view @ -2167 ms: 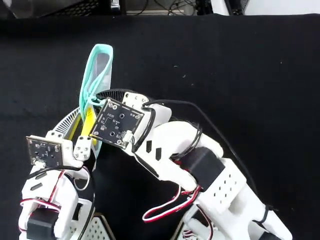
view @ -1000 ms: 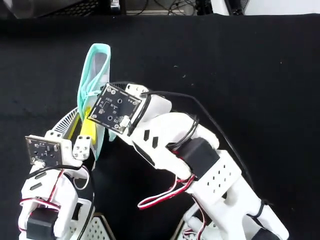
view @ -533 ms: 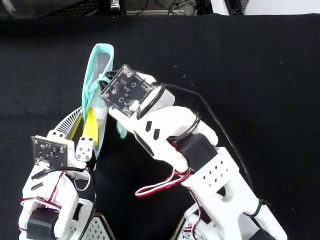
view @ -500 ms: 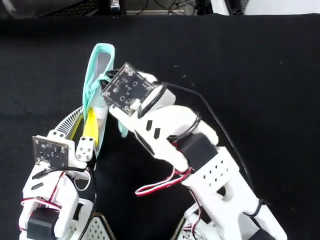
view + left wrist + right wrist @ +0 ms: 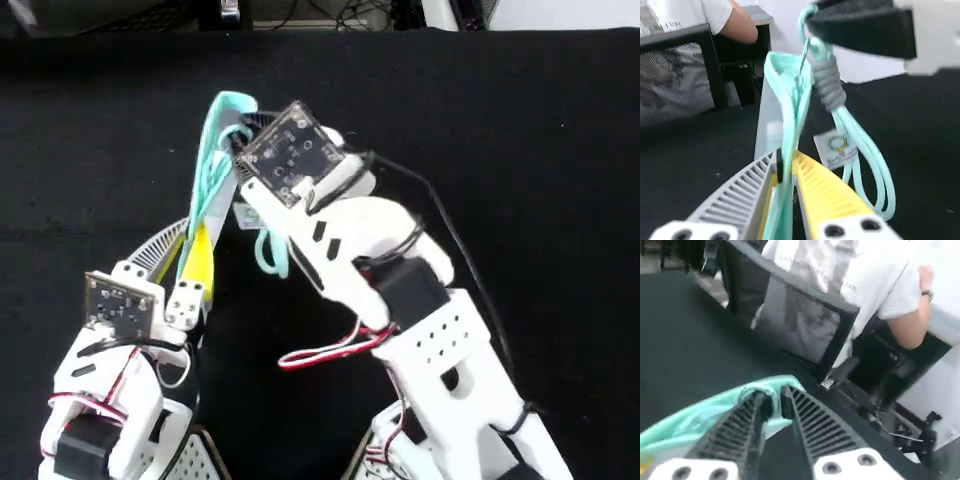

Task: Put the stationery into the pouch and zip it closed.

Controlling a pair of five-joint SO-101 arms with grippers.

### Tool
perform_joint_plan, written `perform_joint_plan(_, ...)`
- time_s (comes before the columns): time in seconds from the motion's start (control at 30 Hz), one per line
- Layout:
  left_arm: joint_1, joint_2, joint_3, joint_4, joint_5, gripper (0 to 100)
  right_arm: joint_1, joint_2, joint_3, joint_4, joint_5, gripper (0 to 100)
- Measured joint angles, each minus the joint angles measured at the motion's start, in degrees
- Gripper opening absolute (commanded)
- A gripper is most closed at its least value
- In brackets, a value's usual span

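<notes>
Nearest you, the left tool [image 5: 785, 167] is clenched on the near edge of the teal pouch [image 5: 214, 175]. You see the pouch edge-on above the black counter [image 5: 500, 150], so its contents and zip are hidden. Farther off, the right tool [image 5: 772, 401] pinches the teal cord that dangles by the pouch's far end.
</notes>
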Motion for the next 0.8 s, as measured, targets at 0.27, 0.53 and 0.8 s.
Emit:
perform_joint_plan(0.27,-0.35,0.09,0.53,1.76,-0.09,3,4.66,-0.18,-0.18,-1.76,0.00,1.2)
perform_joint_plan(0.53,-0.35,0.00,0.53,1.76,-0.26,6,4.92,-0.18,-0.18,-1.93,0.00,1.2)
perform_joint_plan(0.8,-0.35,0.00,0.00,4.75,4.31,16,-3.43,-0.18,-0.70,3.78,2.99,1.2)
